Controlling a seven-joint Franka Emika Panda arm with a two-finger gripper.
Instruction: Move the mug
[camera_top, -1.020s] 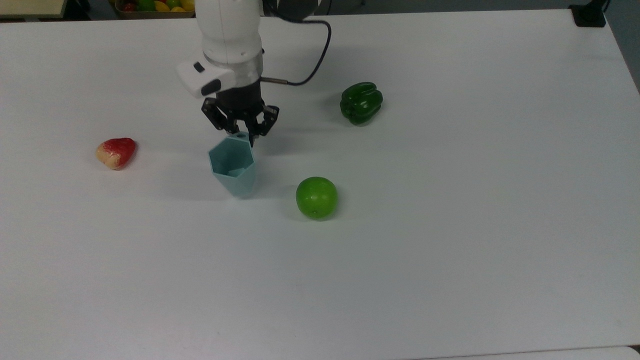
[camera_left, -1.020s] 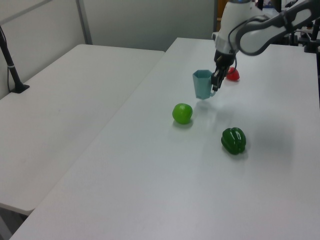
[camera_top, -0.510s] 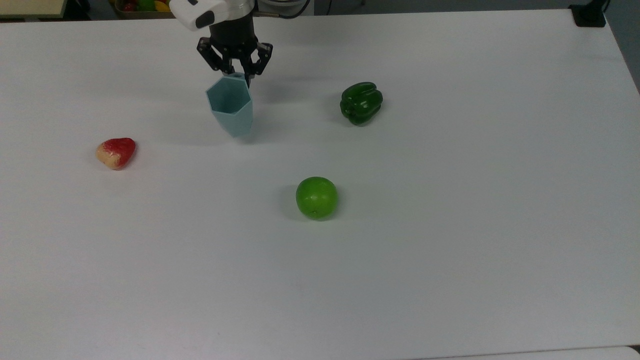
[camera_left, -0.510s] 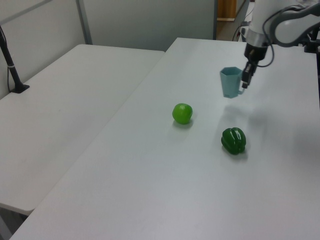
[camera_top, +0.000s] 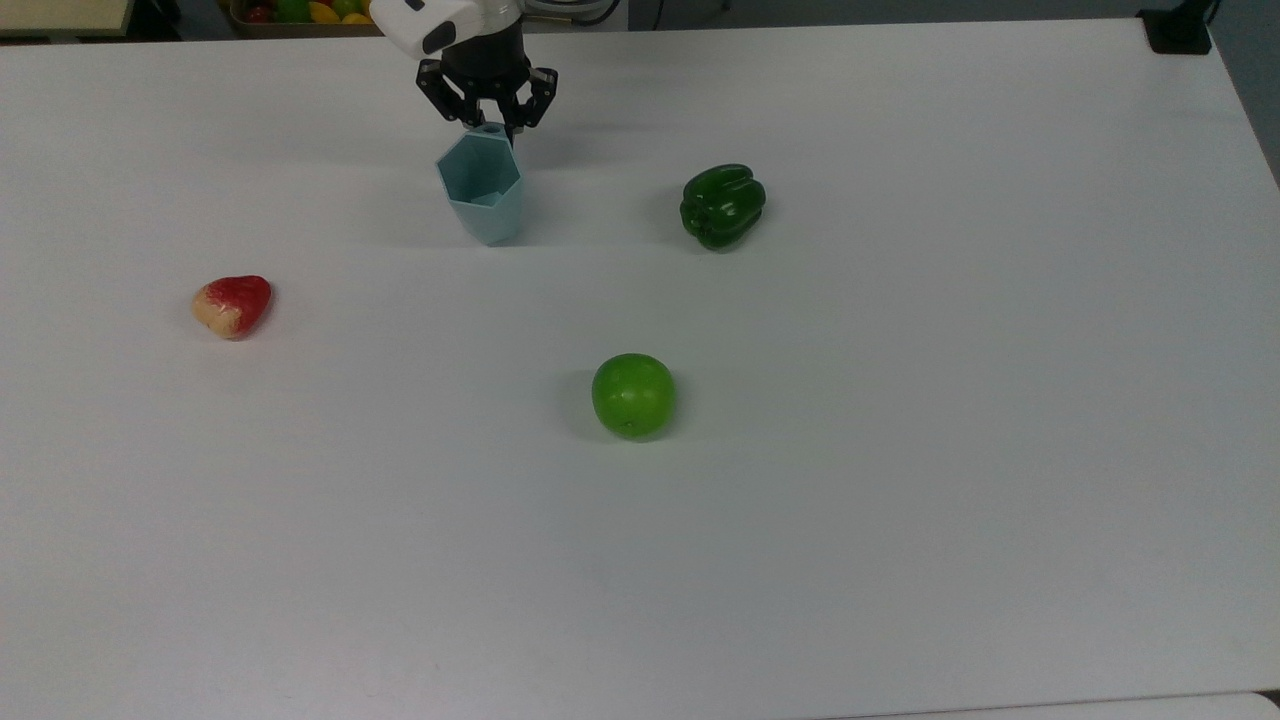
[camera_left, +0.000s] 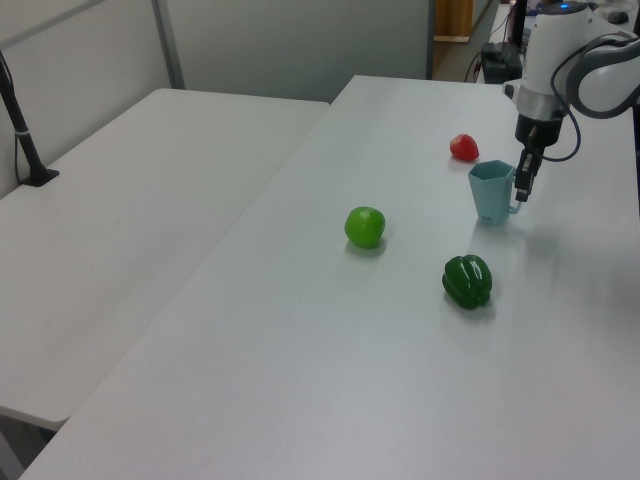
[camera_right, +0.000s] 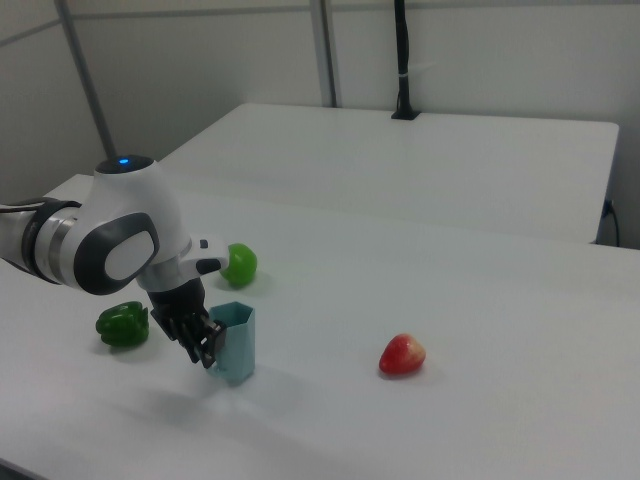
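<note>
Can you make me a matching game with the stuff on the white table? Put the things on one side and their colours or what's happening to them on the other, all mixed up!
Things:
1. mug
2. apple
3. bell pepper
4. strawberry

Descriptions:
A. dark green and lumpy
B. red with a pale patch
C. pale blue-teal, held at its handle by the gripper
D. bright green and round

Pairs: 1-C, 2-D, 3-A, 4-B

The claw (camera_top: 487, 115) has carried the mug (camera_top: 483, 188) toward the top view's upper edge.
</note>
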